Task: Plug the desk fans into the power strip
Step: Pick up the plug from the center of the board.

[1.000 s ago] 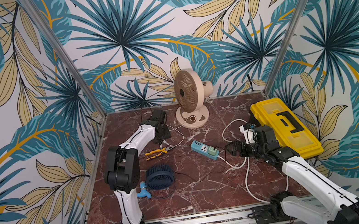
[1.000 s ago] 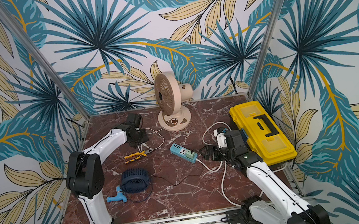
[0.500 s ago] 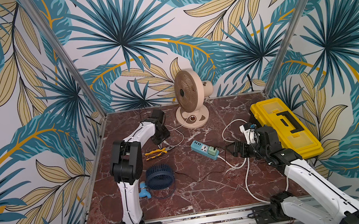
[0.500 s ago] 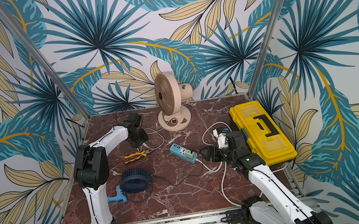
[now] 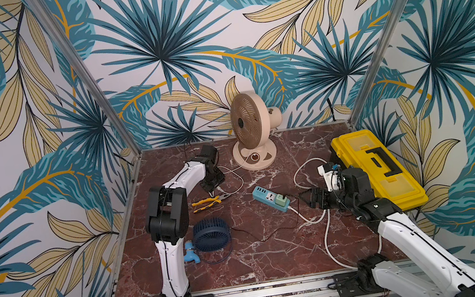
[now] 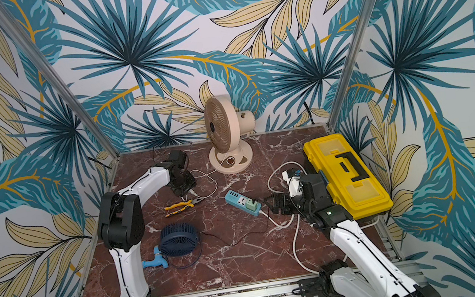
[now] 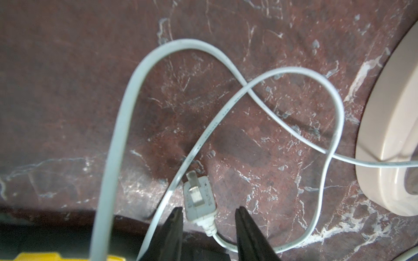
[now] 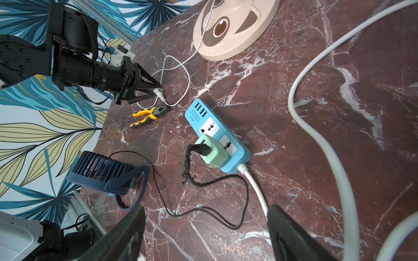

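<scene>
The job is at its start. The desk fan's (image 5: pixel 247 125) white plug (image 7: pixel 199 201) lies loose on the surface (image 5: pixel 277 255), between the jaws of the left claw (image 7: pixel 209 209), which stand apart on either side of it and have not clamped it. Lifting it, carrying it across and pushing it into the power strip (image 8: pixel 217 135) are all left, I judge. That strip lies just ahead of the right claw (image 8: pixel 205 208), whose jaws gape wide and hold nothing; its thick white cord (image 8: pixel 255 189) trails back toward that claw. A green adapter (image 8: pixel 214 151) sits in the strip, and the socket face (image 8: pixel 209 130) by the ports (image 8: pixel 200 108) looks free. Count: two claws, two fans, the desk fan and a small dark-blue fan (image 5: pixel 211 234), one strip, one pair of pliers (image 5: pixel 206 203), one yellow toolbox (image 5: pixel 376 167).
</scene>
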Robot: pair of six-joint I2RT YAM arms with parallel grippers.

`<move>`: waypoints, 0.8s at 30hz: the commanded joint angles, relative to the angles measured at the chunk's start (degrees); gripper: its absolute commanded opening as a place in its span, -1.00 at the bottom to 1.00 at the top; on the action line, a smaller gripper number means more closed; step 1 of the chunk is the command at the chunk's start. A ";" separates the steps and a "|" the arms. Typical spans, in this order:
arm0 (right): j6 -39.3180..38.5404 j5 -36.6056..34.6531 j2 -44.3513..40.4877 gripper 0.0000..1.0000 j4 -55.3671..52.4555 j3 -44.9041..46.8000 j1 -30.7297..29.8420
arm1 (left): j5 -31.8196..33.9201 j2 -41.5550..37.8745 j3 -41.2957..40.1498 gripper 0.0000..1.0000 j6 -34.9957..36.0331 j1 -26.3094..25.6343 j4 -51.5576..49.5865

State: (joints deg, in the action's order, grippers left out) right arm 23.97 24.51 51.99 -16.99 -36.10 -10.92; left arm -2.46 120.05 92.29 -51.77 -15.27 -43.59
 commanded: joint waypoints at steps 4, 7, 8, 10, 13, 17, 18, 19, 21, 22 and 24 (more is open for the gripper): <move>-1.03 0.86 -1.27 0.72 -0.36 1.38 0.07 | 1.59 0.84 0.79 -0.30 -0.52 0.00 -1.26; -1.07 0.89 -1.36 0.72 -0.46 1.38 0.04 | 1.29 0.97 0.46 -0.34 -0.71 -0.13 -0.57; -1.09 0.98 -1.44 0.71 -0.47 1.38 0.02 | 1.27 0.93 0.36 -0.40 -0.76 -0.19 -0.42; -1.12 0.85 -1.43 0.72 -0.55 1.38 0.07 | 1.20 1.05 0.28 -0.44 -0.89 -0.20 -0.17; -1.12 0.99 -1.58 0.71 -0.52 1.38 0.06 | 1.17 1.25 0.26 -0.41 -0.87 -0.32 -0.18; -1.11 1.09 -1.63 0.71 -0.44 1.41 0.03 | 1.30 1.76 0.08 -0.31 -1.01 -0.36 0.06; -1.09 1.07 -1.63 0.71 -0.48 1.43 0.02 | 1.19 2.03 0.13 -0.28 -1.03 -0.41 0.13; -1.11 1.17 -1.63 0.70 -0.41 1.43 0.02 | 1.03 2.28 0.23 -0.26 -1.00 -0.40 0.17; -1.11 1.30 -1.63 0.70 -0.35 1.47 0.09 | 0.90 2.71 0.34 -0.28 -0.97 -0.49 0.28; -1.11 1.29 -1.63 0.70 -0.35 1.47 0.07 | 0.81 2.87 0.35 -0.33 -0.98 -0.52 0.36; -1.05 1.53 -1.63 0.70 -0.24 1.51 0.02 | 0.84 2.92 0.41 -0.47 -0.99 -0.50 0.65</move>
State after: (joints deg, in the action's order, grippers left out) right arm 23.75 24.97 51.31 -16.99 -36.10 -10.92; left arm -1.98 121.84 92.29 -52.97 -15.59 -43.42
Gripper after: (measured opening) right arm 0.849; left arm 0.278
